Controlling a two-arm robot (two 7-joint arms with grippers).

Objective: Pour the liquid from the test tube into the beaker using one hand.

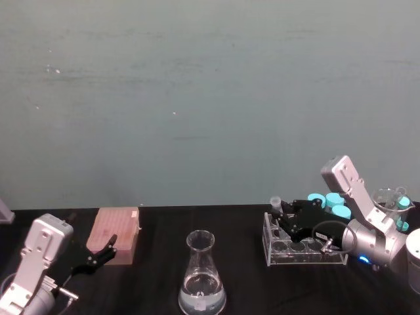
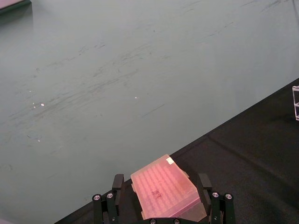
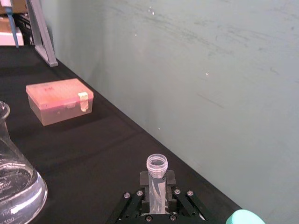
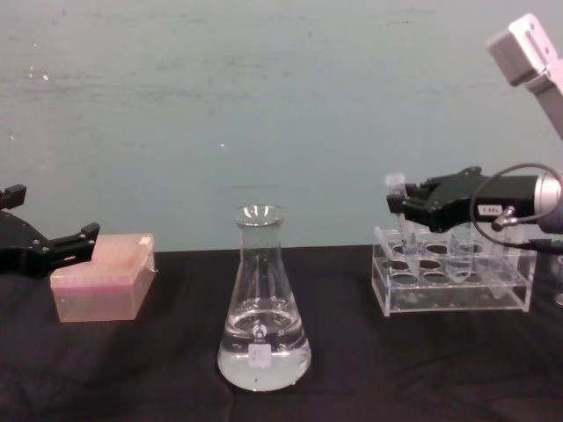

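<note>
The beaker, a clear conical flask, stands at the table's front centre with clear liquid in its base. The test tube, small, clear and uncapped, is upright at the left end of the clear rack. My right gripper is shut on it, and the tube's lower part reaches down into the rack. I cannot tell how much liquid the tube holds. My left gripper rests open at the far left.
A pink lidded box lies just beyond the left gripper. Teal-capped tubes stand in the rack behind the right gripper. A white part of my right arm is at the right edge. A grey-green wall runs along the table's back.
</note>
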